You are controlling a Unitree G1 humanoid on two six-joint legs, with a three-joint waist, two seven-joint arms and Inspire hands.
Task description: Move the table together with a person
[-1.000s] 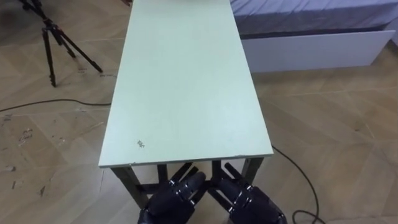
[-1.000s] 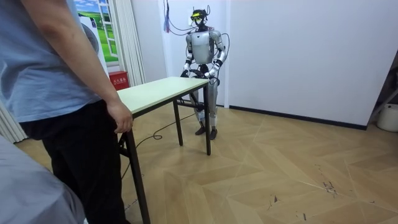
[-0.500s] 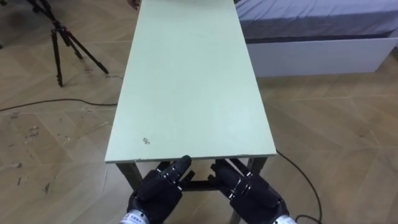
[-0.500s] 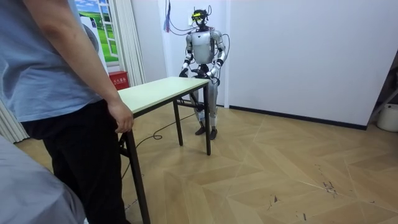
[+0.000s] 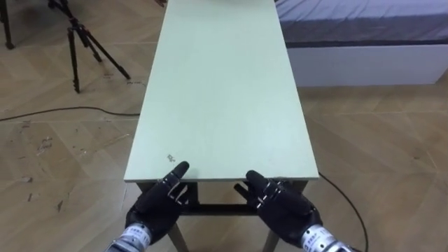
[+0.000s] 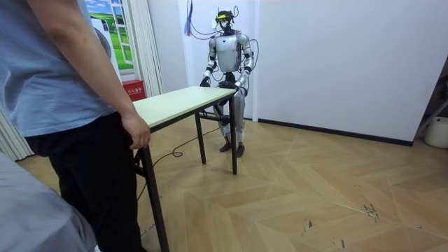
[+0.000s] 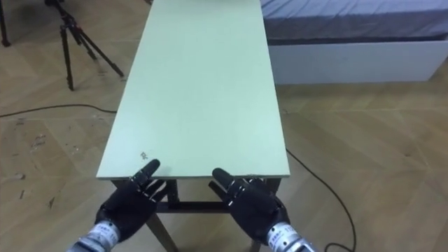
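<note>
A long table (image 5: 224, 91) with a pale green top runs away from me. I stand at one short end of it. My left hand (image 5: 158, 203) and right hand (image 5: 281, 205) are at that near edge, a little apart. Both are open with straight fingers. Each thumb lies over the top's edge, and the fingertips reach under it. In the room view, a person in a blue shirt stands at the table's (image 6: 183, 100) other end, one hand (image 6: 137, 132) at the edge.
A black tripod (image 5: 85, 43) stands on the wooden floor left of the table. A bed (image 5: 364, 31) with a white base lies to the right. Dark cables cross the floor on both sides (image 5: 63, 113). A curtain and a red box (image 6: 133, 89) stand by the wall.
Both hands have come up from below the table frame to its near edge and spread apart, thumbs now over the top. The eye view has shifted slightly.
</note>
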